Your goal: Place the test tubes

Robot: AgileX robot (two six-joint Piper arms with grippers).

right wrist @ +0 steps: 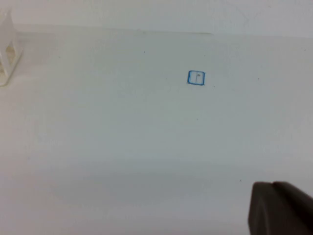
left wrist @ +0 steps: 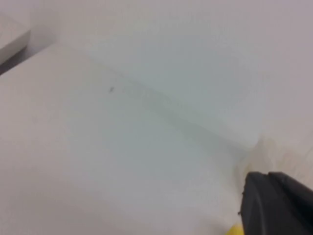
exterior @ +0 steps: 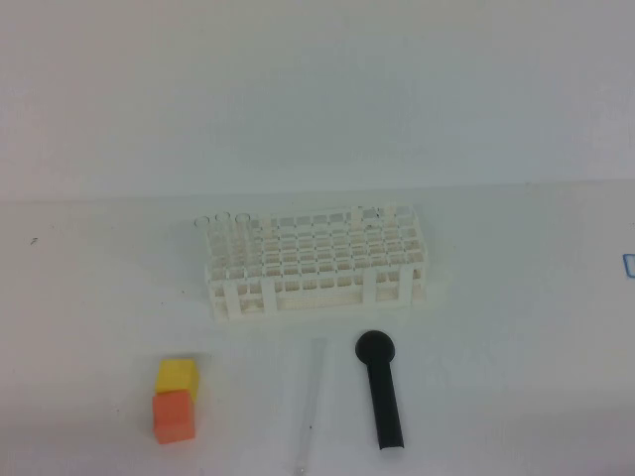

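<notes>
A white test tube rack [exterior: 317, 268] stands mid-table. Clear tubes stand upright in its back left corner [exterior: 220, 236]. One loose clear test tube [exterior: 312, 402] lies on the table in front of the rack. Neither arm shows in the high view. My left gripper [left wrist: 268, 177] hovers over bare table, its black fingers pressed together on nothing, with a bit of the yellow block [left wrist: 235, 230] beside it. My right gripper [right wrist: 273, 185] is likewise shut and empty over white table; a corner of the rack [right wrist: 9, 51] shows far off.
A black rod with a round head [exterior: 382, 392] lies right of the loose tube. A yellow block [exterior: 178, 375] and an orange block [exterior: 174, 415] sit at the front left. A small blue square mark [right wrist: 196, 78] is on the table at the right.
</notes>
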